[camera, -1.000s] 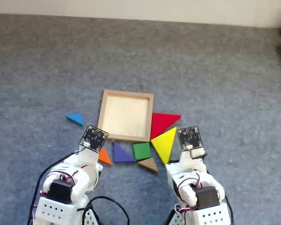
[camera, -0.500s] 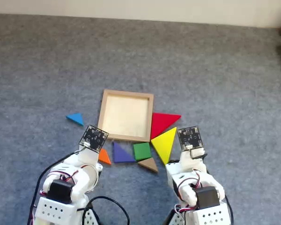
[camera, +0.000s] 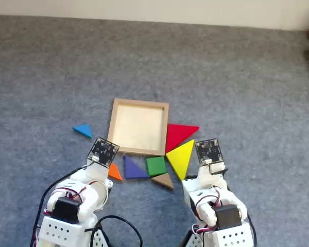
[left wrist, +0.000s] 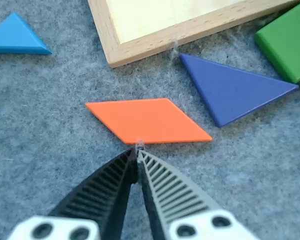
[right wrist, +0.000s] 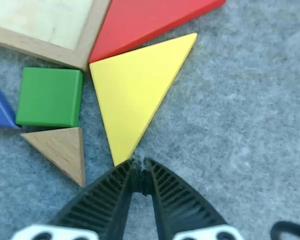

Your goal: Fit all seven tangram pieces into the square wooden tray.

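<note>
The grey felt counter [camera: 247, 77] carries the square wooden tray [camera: 138, 126], with all seven pieces lying outside it.

- Red triangle [camera: 177, 134]: against the tray's right side.
- Yellow triangle [camera: 181, 158]: just beside the red one, on the arms' side.
- Indigo triangle [camera: 133, 169]: near the tray's near edge.
- Orange parallelogram [left wrist: 149, 121]: just beside the indigo triangle, on its left.
- Green square [camera: 155, 165]: between the indigo and yellow triangles.
- Tan wooden triangle [camera: 164, 180]: just beside the green square, on the arms' side.
- Light blue triangle [camera: 83, 130]: apart, left of the tray.

Left pincer [left wrist: 136, 152]: pressed together, tip at the parallelogram's near edge.
Right pincer [right wrist: 139, 165]: pressed together, tip at the yellow triangle's near corner.
</note>
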`<state>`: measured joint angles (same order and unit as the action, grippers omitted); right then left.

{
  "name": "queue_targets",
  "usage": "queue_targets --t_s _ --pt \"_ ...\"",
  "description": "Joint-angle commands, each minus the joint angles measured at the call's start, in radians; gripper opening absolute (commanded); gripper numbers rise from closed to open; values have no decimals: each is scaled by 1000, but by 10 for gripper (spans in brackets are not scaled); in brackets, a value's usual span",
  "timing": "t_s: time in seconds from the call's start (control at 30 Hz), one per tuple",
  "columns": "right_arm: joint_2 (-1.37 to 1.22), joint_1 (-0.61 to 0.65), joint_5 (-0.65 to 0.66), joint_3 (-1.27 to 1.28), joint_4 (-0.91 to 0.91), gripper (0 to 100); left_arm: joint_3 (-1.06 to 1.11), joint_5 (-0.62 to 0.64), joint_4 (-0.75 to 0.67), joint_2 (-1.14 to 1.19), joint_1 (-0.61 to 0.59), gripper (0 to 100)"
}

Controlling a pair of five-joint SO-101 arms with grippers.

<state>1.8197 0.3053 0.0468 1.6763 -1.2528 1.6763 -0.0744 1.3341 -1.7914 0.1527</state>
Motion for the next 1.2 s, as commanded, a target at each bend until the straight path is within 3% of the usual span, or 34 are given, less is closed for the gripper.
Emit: queue_targets --t_s 0.0,0.13,0.37,0.47,0.6,0.67,1.03,1.17 --pt "21 64 -8 148 -2 19 21 6 0 -45 18 7" --pt "21 113 -8 148 -2 19 21 6 0 -45 18 7" --pt "21 94 -5 148 -2 19 21 6 0 -45 18 7" --pt "21 33 -5 114 -12 19 21 6 0 -45 18 7" --pt "21 -220 -2 -44 12 21 21 6 0 -45 19 7" --pt "21 -271 -3 -99 61 21 21 6 0 -45 18 7" --pt "21 -288 -2 -245 67 24 21 6 0 -45 18 7" --pt "21 -286 89 -257 65 25 21 6 0 -45 18 7"
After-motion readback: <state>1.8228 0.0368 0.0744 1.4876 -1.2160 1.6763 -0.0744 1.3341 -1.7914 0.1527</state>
